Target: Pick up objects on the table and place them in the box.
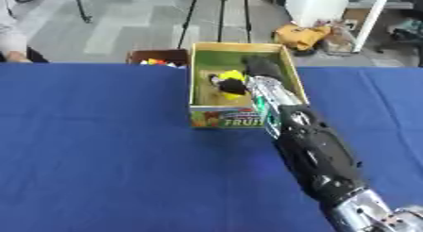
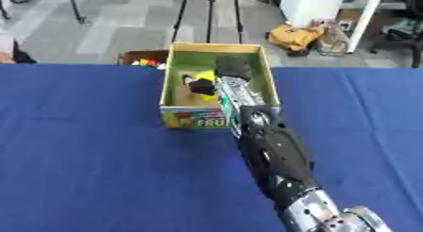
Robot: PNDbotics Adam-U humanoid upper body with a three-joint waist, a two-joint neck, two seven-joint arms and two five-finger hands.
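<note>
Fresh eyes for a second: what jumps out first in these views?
The right arm, black and silver, runs from the lower right across the blue table into the open cardboard box at the far edge. Its hand is inside the box beside something yellow and black.

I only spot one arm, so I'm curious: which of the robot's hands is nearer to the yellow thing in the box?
The right hand. It reaches into the box, just beside the yellow thing. The left hand shows in neither view.
</note>
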